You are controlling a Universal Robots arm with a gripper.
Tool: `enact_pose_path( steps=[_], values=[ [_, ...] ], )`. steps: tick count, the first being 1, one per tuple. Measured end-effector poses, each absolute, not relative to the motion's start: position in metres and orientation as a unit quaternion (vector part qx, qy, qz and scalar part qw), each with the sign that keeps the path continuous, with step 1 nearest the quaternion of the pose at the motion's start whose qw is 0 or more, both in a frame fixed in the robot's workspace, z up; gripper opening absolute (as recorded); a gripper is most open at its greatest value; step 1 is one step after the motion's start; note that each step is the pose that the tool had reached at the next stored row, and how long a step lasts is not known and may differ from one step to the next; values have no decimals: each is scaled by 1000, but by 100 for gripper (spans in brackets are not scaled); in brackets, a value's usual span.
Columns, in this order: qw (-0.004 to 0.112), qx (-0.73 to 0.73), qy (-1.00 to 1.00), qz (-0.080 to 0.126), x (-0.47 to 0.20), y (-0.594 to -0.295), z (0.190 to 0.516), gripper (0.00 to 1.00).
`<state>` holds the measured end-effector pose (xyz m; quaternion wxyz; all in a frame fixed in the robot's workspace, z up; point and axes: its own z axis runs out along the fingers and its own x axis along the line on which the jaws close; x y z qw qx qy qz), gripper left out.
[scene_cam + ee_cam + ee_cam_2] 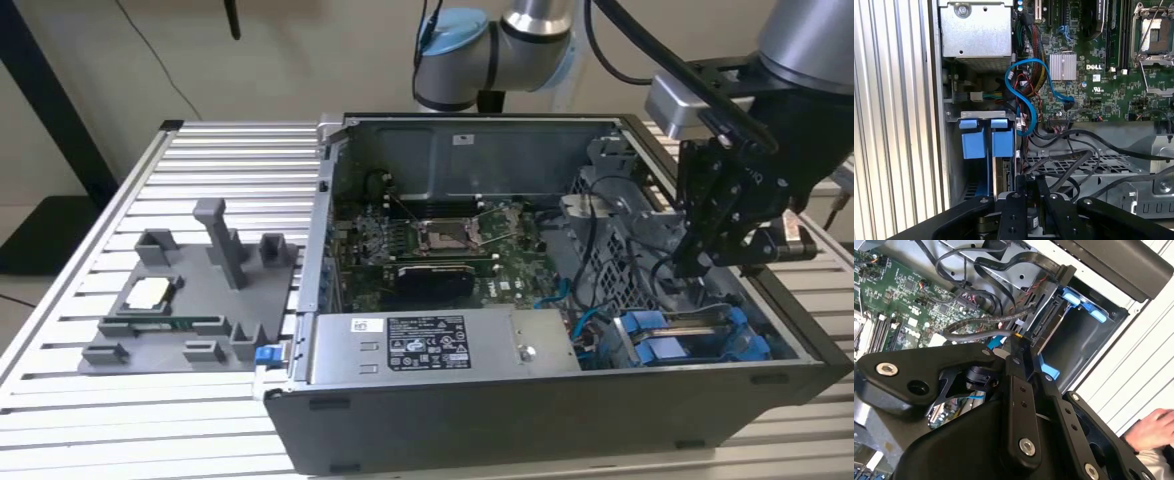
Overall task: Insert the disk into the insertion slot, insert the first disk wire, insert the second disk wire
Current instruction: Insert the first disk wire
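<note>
The disk (1000, 175) sits edge-on in the insertion slot of the drive bay, with its blue carrier frame (1003, 141) at the bay's mouth, beside a second blue carrier (973, 142). In the exterior view the blue carriers (667, 338) lie at the case's near right corner. My gripper (694, 268) hangs just above and behind them. Its black fingers (1016, 357) are close together on the end of a black wire (979, 332), near the back of the bay. In the first wrist view my gripper (1030, 184) sits right behind the disk, with black wires (1074, 160) running to it.
The open computer case (534, 410) holds a motherboard (441, 240) and a silver labelled power-supply box (441, 342). A blue cable (1024, 100) loops by the bay. A grey fixture (187, 300) stands on the slatted table at the exterior view's left. A person's hand (1154, 429) rests outside the case.
</note>
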<state>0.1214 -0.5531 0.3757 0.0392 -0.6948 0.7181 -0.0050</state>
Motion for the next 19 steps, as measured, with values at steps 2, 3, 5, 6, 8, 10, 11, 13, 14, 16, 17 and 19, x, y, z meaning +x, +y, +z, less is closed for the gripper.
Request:
enact_pose_path(
  steps=[2, 3, 5, 6, 8, 10, 11, 13, 14, 16, 17, 19],
  values=[
    [39, -695, 718, -5, 121, -553, 375, 19],
    [39, -695, 718, -5, 121, -553, 375, 19],
    [39, -695, 718, -5, 122, -553, 375, 19],
    [39, -695, 718, -5, 122, -553, 374, 19],
    [39, -695, 718, -5, 123, -553, 373, 19],
    [38, -695, 718, -5, 124, -553, 373, 19],
    [37, -695, 718, -5, 125, -553, 372, 19],
    [36, -695, 718, -4, 128, -553, 371, 19],
    [35, -695, 718, -4, 129, -553, 370, 19],
    [33, -695, 718, -4, 131, -554, 369, 19],
    [31, -695, 718, -3, 133, -554, 369, 19],
    [28, -695, 718, 0, 136, -555, 367, 19]
  ],
)
